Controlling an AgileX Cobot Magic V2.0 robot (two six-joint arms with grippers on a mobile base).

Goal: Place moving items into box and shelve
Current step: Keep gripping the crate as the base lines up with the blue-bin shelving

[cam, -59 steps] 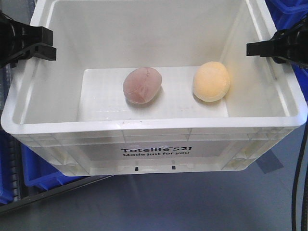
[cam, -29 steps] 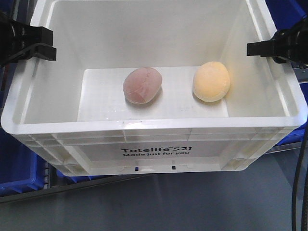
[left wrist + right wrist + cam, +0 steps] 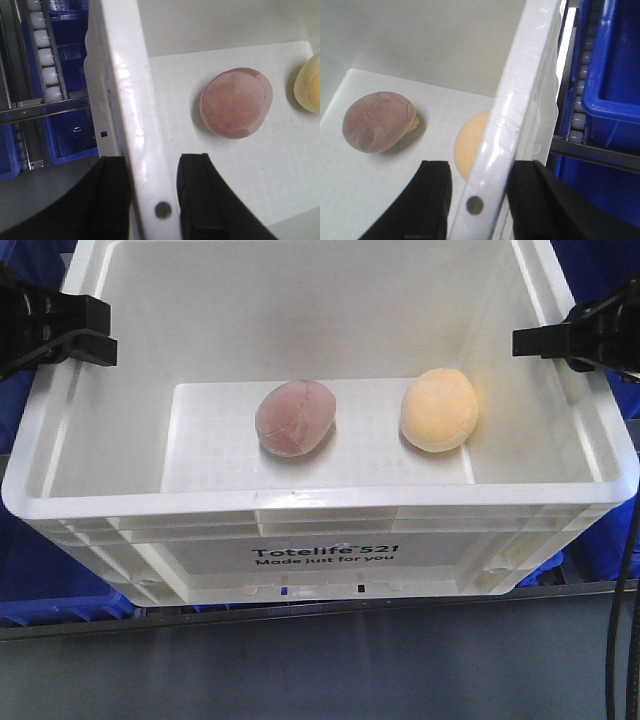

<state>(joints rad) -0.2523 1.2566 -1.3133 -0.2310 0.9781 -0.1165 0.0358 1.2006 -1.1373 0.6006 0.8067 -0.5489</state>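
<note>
1. Front view: the white box [image 3: 320, 502] fills the picture. Both items already lie on its floor. The pink lump [image 3: 295, 417] is near the middle and the yellow lump [image 3: 439, 409] is to its right, and the two are apart. The left tool [image 3: 95, 330] sits on the box's left wall and the right tool [image 3: 530, 342] on its right wall. Blue bins [image 3: 50, 580] and a dark rail show below and behind the box. I see nothing carrying the box from beneath, so I judge that the two arms hold it up.

2. Left wrist view: the left tool [image 3: 154, 197] straddles the box wall [image 3: 122, 100], with one finger outside and one inside, both pressed to the plastic. It is clenched on the box. The pink lump [image 3: 236, 102] rests on the box floor well clear of the inner finger, and an edge of the yellow lump [image 3: 309, 85] shows at the right. Beyond the wall are white rollers [image 3: 42, 50] and a blue bin [image 3: 70, 135].

3. Right wrist view: the right tool [image 3: 477, 200] grips the opposite wall [image 3: 525, 85] in the same way and is clamped on it. Both lumps lie inside, the pink one [image 3: 379, 121] further off and the yellow one [image 3: 470, 145] partly hidden by the wall. A blue bin [image 3: 615, 65] on rollers lies outside.

4. Progress: the packing looks done. What is left is shelving, that is, setting the box on the rack and letting go.
</note>
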